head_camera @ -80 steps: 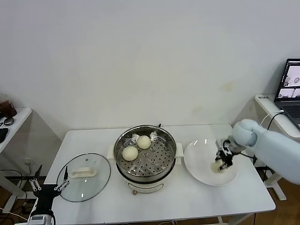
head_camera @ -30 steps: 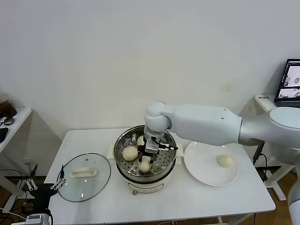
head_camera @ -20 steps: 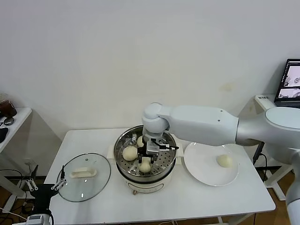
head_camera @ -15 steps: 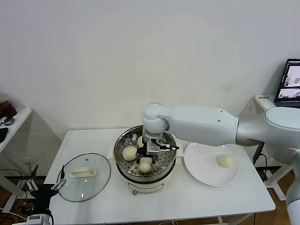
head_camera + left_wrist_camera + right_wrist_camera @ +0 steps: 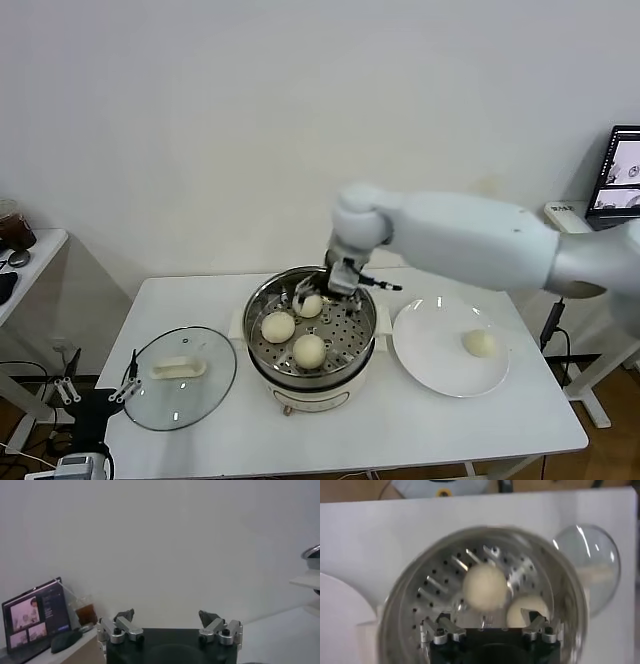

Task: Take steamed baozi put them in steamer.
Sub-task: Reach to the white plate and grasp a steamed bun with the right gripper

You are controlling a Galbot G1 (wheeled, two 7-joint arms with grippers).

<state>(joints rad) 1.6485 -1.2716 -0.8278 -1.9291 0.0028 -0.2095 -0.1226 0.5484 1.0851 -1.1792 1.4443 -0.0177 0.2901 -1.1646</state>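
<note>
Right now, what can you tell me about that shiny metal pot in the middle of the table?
The steamer is a round, shiny steel pot standing upright on a white base with side handles, mid-table between a glass lid and a white plate. Its lid is off. Inside lies a flat tray full of holes, with three pale round buns resting on it. The robot's right gripper hangs open above the far rim, touching nothing.
</note>
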